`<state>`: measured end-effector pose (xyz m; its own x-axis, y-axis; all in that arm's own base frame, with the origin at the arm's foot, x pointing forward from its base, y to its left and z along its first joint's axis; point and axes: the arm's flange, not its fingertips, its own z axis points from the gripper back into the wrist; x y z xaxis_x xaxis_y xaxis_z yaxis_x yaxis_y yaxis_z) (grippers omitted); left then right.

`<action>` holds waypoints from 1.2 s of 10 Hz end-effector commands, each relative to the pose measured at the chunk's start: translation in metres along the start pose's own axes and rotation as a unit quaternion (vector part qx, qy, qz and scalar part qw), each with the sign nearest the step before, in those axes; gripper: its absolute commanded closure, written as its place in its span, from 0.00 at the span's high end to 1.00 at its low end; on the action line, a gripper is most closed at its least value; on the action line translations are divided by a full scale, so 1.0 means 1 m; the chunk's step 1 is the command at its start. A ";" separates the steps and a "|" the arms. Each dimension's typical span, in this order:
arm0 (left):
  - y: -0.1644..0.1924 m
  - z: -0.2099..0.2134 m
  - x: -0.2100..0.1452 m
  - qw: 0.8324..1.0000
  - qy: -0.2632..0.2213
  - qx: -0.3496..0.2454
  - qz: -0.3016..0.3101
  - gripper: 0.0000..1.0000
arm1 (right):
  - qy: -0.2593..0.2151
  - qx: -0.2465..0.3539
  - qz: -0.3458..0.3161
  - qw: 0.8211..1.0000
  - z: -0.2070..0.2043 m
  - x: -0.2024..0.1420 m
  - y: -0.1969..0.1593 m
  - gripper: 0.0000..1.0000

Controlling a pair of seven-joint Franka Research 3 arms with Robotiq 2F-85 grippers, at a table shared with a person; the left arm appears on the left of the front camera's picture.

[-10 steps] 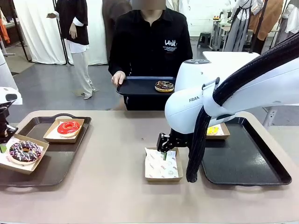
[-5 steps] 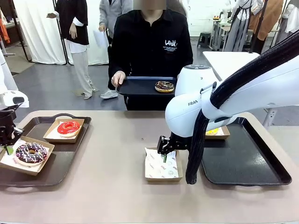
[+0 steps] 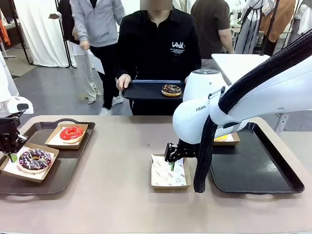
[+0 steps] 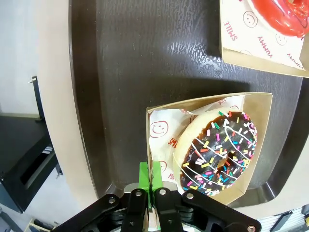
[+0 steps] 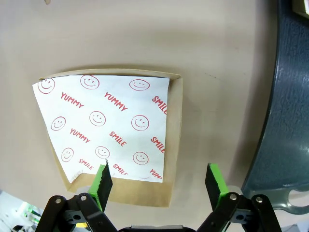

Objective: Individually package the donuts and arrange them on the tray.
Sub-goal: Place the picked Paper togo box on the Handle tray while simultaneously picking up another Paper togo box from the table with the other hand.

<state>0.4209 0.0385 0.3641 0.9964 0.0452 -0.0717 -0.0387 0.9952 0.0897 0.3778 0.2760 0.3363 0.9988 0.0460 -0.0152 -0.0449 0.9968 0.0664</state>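
Left gripper (image 4: 150, 186) clamps the purple donut's (image 3: 33, 159) box (image 4: 153, 108) edge; right gripper (image 5: 159, 181), fingers apart, hovers over an empty box (image 5: 175, 121)

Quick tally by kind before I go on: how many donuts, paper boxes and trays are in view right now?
Donuts: 4 (red, purple sprinkled, yellow, chocolate)
Paper boxes: 4 (under the red, purple and yellow donuts, plus an empty lined one)
Trays: 3 (left, right, person's)
Total: 11
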 end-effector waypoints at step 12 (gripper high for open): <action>-0.001 -0.003 0.000 1.000 -0.004 0.009 0.007 1.00 | -0.014 -0.018 -0.003 1.000 -0.017 0.003 -0.002 0.00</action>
<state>0.4211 0.0386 0.3622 0.9963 0.0450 -0.0729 -0.0383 0.9952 0.0900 0.3799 0.2740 0.3261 0.9980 0.0609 -0.0171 -0.0601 0.9971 0.0463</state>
